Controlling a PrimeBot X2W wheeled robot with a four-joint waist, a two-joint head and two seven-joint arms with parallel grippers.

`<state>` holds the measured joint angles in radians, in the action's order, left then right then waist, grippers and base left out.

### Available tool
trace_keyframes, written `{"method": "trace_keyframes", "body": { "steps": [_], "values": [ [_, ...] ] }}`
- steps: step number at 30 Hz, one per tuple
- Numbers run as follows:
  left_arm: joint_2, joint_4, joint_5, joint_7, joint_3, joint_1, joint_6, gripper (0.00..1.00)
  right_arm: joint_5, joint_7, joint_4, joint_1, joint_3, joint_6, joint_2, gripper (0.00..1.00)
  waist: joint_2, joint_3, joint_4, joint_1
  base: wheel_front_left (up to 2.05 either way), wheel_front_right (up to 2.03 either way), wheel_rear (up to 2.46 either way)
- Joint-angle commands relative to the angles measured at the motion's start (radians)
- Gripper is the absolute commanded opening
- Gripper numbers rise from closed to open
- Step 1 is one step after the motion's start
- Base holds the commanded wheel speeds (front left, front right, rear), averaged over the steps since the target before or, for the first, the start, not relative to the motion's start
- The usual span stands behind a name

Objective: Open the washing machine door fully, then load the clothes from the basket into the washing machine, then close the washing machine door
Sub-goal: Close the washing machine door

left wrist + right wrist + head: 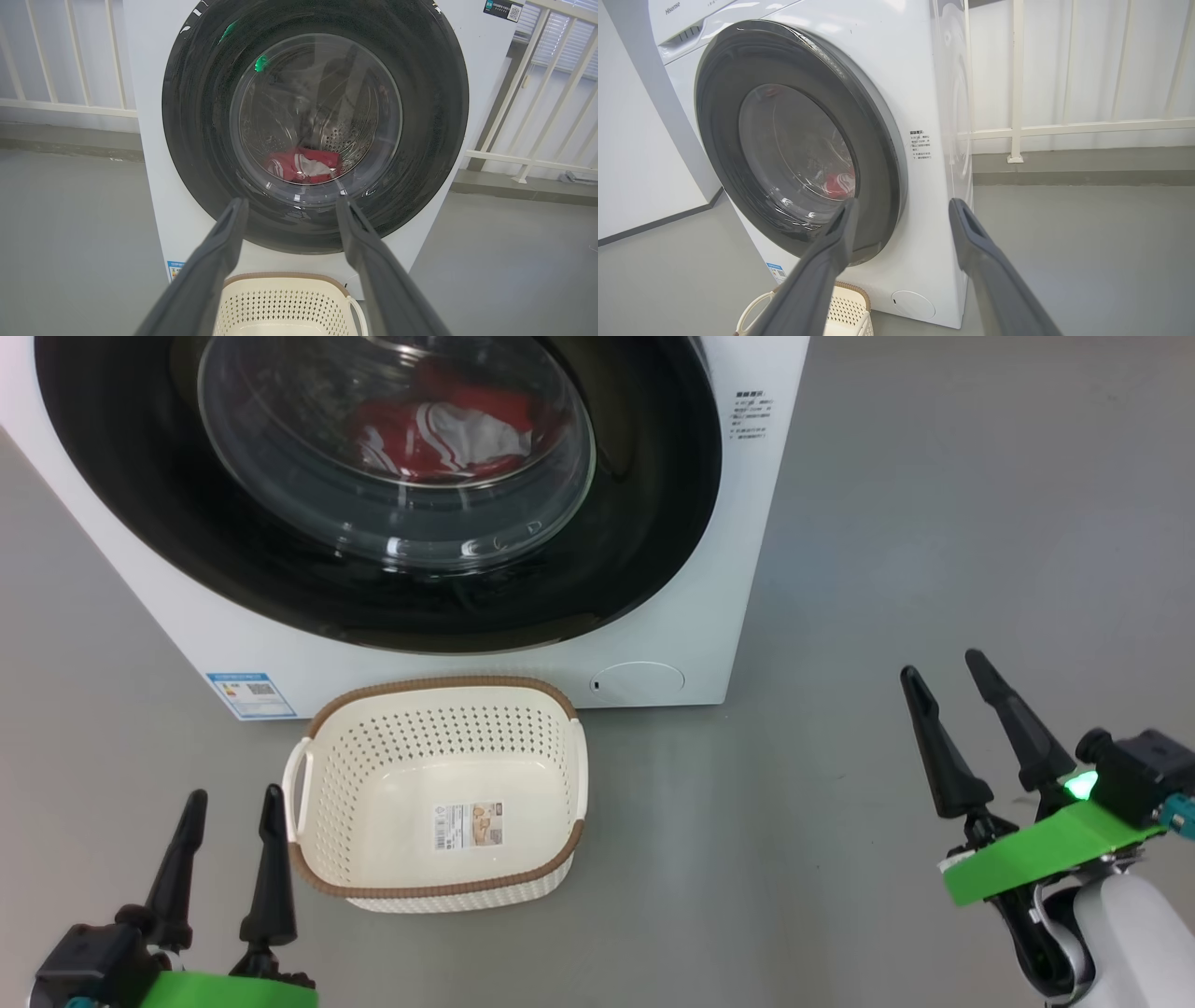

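The washing machine door lies flat against the front of the washing machine. No gap shows around its black ring in the head view or in the two wrist views, so I judge it to be closed. Through its glass window the clothes are visible. They lie low in the steel drum, red with white parts. The basket stands on the grey floor just in front of the machine, below the door. There is nothing in it except the paper label on its bottom. The left gripper hovers well above the height of the basket, pointing level at the door, with its two dark fingers spread apart and nothing between them. The right gripper hangs well apart from the basket on the other side. Its fingers are also spread and it holds nothing. Neither gripper touches the machine or the basket. From this arrangement I judge that the opening, the loading and the closing are all done, and the task is at its end. The next move therefore calls for very little. Whether the latch has really caught, the pictures cannot tell. If there is doubt, a gentle push on the black ring near its outer edge would settle it, with the fingers kept off the bulging glass. Otherwise the arms only need to remain clear of the door and of the basket.
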<state>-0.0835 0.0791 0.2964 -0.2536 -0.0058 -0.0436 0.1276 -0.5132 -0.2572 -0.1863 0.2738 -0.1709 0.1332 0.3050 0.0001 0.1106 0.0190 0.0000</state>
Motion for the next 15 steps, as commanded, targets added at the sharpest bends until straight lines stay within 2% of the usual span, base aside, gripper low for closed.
{"method": "trace_keyframes", "body": {
  "steps": [1,15],
  "values": [
    [-0.022,-0.029,0.013,-0.008,0.032,-0.009,0.003,1.0,0.014,-0.005,0.036,-0.024,-0.005,-0.002,-0.006,1.0,-0.0001,-0.005,-0.005,0.0,0.0,0.0,0.0],
    [-0.027,-0.03,0.024,-0.008,0.029,0.011,0.003,1.0,0.057,-0.005,0.046,-0.107,0.048,-0.002,-0.047,1.0,-0.0001,-0.021,-0.023,0.0,0.0,0.0,0.0]
  ]
}}
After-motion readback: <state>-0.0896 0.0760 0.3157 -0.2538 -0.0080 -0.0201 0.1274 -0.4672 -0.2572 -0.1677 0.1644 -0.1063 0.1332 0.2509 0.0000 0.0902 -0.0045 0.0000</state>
